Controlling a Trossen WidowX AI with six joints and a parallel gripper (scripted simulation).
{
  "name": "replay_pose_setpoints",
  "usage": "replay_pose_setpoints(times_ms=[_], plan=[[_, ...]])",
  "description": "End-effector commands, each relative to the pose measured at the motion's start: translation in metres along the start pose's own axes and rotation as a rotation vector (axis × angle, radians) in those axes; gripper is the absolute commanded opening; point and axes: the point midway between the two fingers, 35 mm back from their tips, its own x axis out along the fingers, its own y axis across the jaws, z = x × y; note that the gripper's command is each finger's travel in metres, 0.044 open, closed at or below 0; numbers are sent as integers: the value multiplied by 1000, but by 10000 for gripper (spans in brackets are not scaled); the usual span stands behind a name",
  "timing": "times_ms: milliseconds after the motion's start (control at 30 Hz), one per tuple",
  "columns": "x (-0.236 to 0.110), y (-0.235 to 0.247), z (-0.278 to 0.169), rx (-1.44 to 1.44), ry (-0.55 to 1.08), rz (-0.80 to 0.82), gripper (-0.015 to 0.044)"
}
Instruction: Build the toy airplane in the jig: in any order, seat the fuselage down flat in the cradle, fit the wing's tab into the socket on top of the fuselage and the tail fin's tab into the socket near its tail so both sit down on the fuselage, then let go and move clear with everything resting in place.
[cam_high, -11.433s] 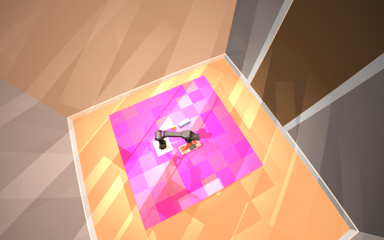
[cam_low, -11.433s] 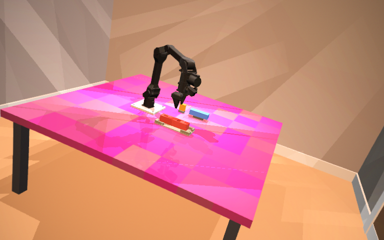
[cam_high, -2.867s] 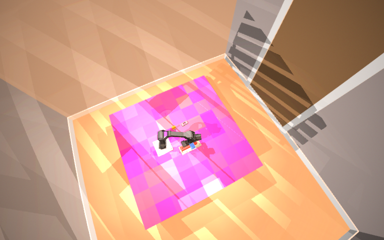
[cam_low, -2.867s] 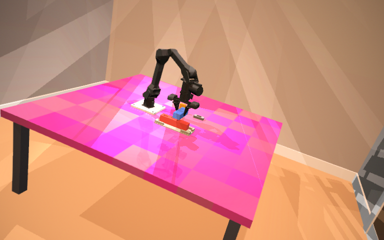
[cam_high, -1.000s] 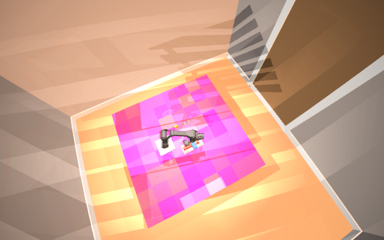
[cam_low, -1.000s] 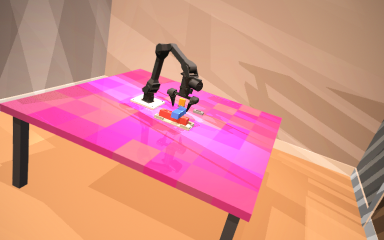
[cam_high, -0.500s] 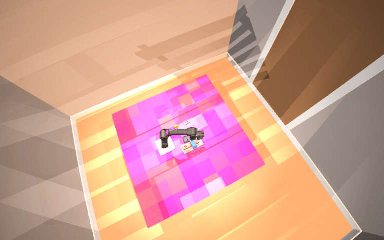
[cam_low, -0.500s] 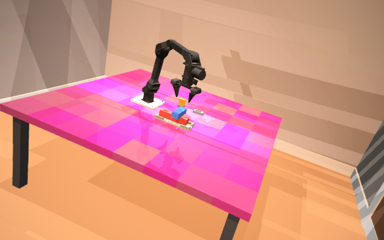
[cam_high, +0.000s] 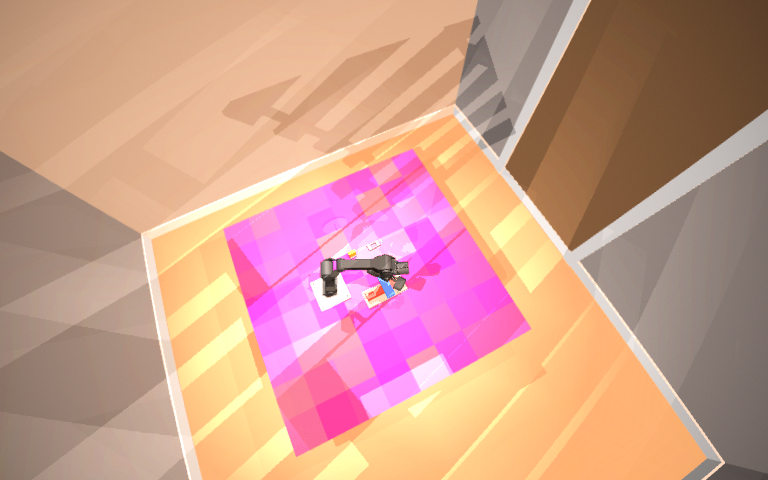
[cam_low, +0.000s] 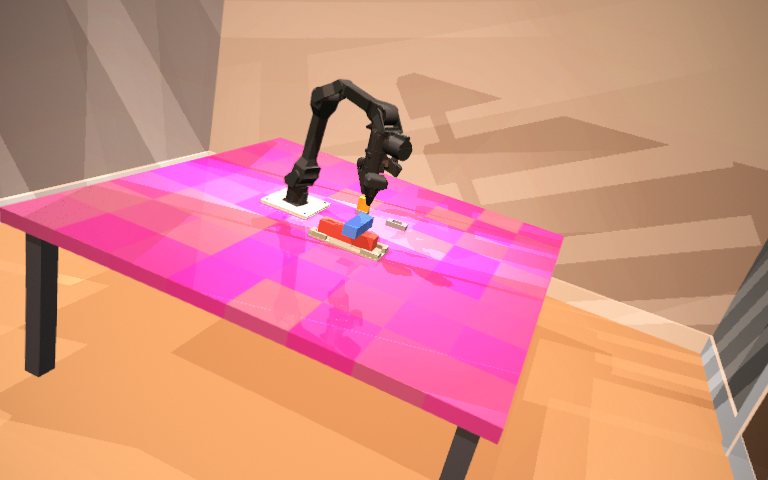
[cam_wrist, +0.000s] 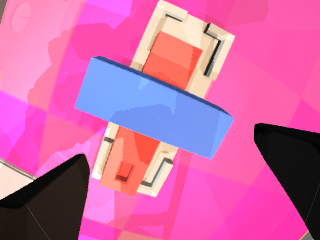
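The red fuselage (cam_high: 375, 294) (cam_low: 329, 226) (cam_wrist: 172, 57) lies lengthwise in the cream jig (cam_low: 318, 235) (cam_wrist: 149, 30). The blue wing (cam_high: 386, 287) (cam_low: 357, 225) (cam_wrist: 155, 107) lies crosswise on top of the fuselage and hides the middle socket; whether its tab is fully down cannot be seen. The small socket (cam_wrist: 125, 171) near the tail shows empty in the wrist view. The orange tail fin (cam_high: 351, 254) (cam_low: 363, 204) stands apart on the table, behind the jig in the exterior view, partly hidden by a finger. My gripper (cam_low: 369, 202) (cam_wrist: 172, 148) is open and empty, pointing down above the wing.
A small pale grey block (cam_high: 373, 245) (cam_low: 397, 224) with a recess lies on the table beyond the jig. The arm's white base plate (cam_high: 339, 298) (cam_low: 274, 201) is near the jig's tail end. The pink table (cam_high: 396, 345) (cam_low: 254, 266) carries everything.
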Motion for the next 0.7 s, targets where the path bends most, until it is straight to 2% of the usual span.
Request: replay_pose_setpoints(times_ms=[0,500,667], plan=[[1,-1,0,527,3,1,440],[1,1,2,527,3,1,440],[0,53,40,527,1,7,440]])
